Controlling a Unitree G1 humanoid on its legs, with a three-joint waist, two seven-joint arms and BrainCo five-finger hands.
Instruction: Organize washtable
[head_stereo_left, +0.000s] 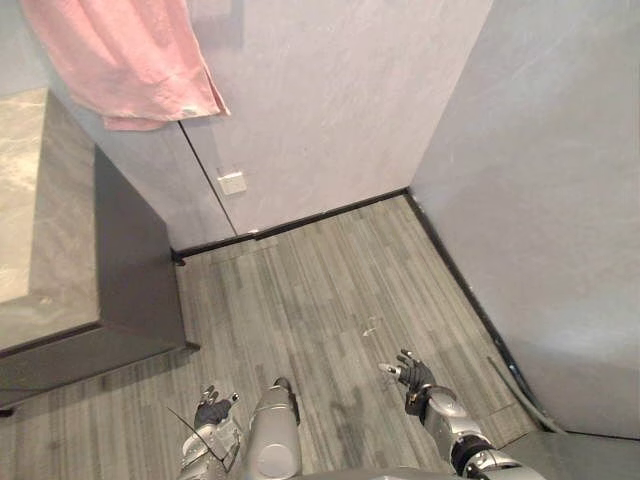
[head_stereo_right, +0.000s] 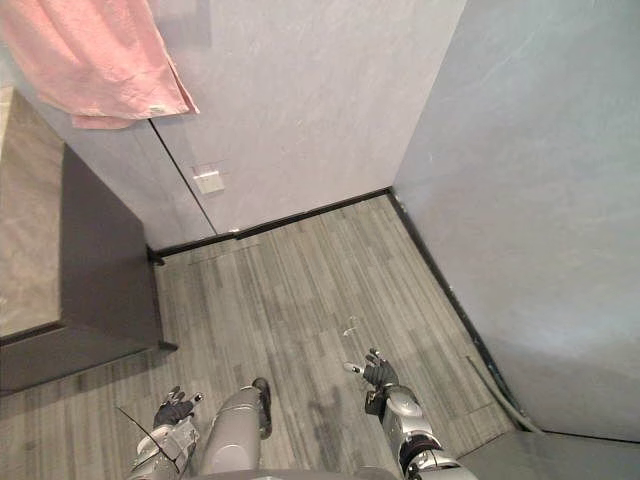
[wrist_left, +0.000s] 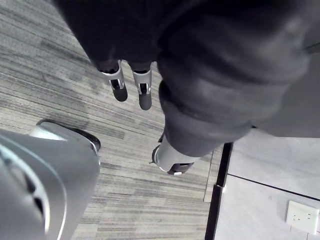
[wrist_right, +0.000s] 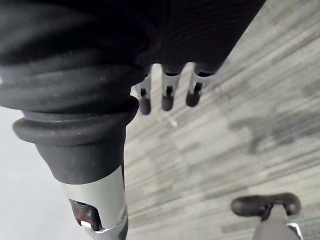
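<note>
Two hands hang idle and low, neither carrying anything. Left hand (head_stereo_left: 213, 410): fingers (wrist_left: 144, 92) straight and slightly apart, their dark rounded tips aimed down at the floor (head_stereo_left: 320, 290). Right hand (head_stereo_left: 415, 378): fingers (wrist_right: 167, 95) likewise extended and spread, empty. Such loose, unclenched postures suggest that no tidying is under way at this moment. Beneath the fingertips the floor is laid in narrow grey planks with a streaked wood grain. Well apart from the left fingers, ahead and to their outer side, stands the bench (head_stereo_left: 30, 220): a smooth, pale, veined, stone-like top on a dark, flat-fronted cabinet (head_stereo_left: 135, 270). No items can be made out on the visible part of the top. Farther beyond, a soft pink towel (head_stereo_left: 120, 60) drapes in folds against the plain grey wall (head_stereo_left: 330, 100), with a white socket plate (head_stereo_left: 232, 183) below it.
</note>
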